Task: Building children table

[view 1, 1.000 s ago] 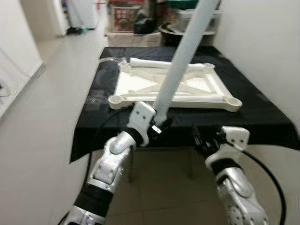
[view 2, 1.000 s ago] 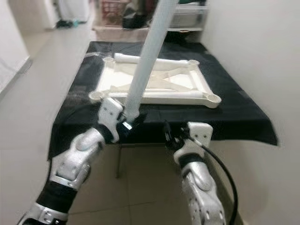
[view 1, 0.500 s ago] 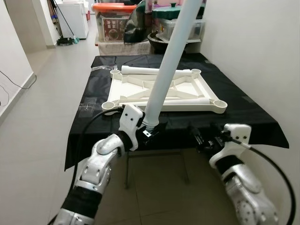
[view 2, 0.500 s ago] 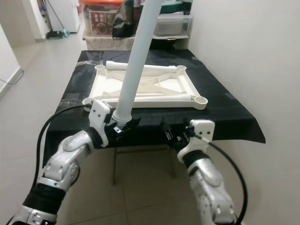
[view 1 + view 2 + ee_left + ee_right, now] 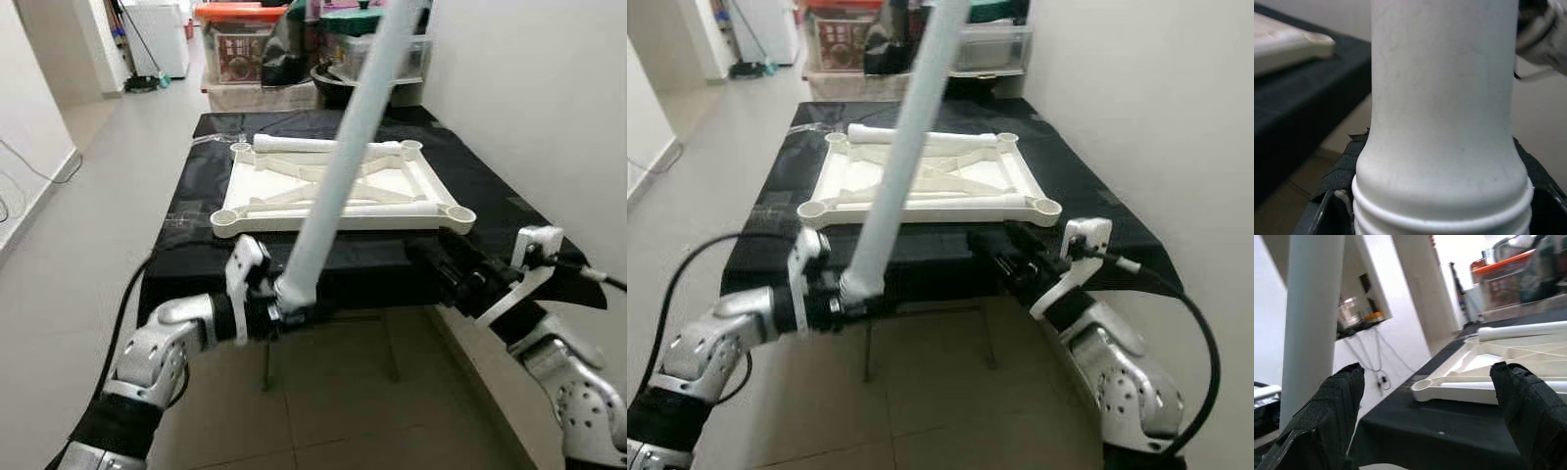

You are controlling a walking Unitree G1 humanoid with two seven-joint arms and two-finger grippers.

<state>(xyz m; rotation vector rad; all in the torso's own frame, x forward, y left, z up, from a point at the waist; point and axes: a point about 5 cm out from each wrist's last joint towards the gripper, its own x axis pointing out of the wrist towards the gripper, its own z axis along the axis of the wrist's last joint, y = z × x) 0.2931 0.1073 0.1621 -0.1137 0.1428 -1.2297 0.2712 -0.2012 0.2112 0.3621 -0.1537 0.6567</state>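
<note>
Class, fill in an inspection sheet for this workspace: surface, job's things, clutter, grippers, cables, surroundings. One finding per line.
Surface: table under a black cloth.
Job's things: white tabletop lying underside up; one leg resting across its far edge; another leg held tilted.
Clutter: clear wrap at the far left corner.
Grippers: left gripper shut on the held leg's threaded end, just in front of the table's near edge; right gripper open, at the near edge.
Cables: black cables along both arms.
Surroundings: storage boxes behind, wall on the right, tiled floor.
</note>
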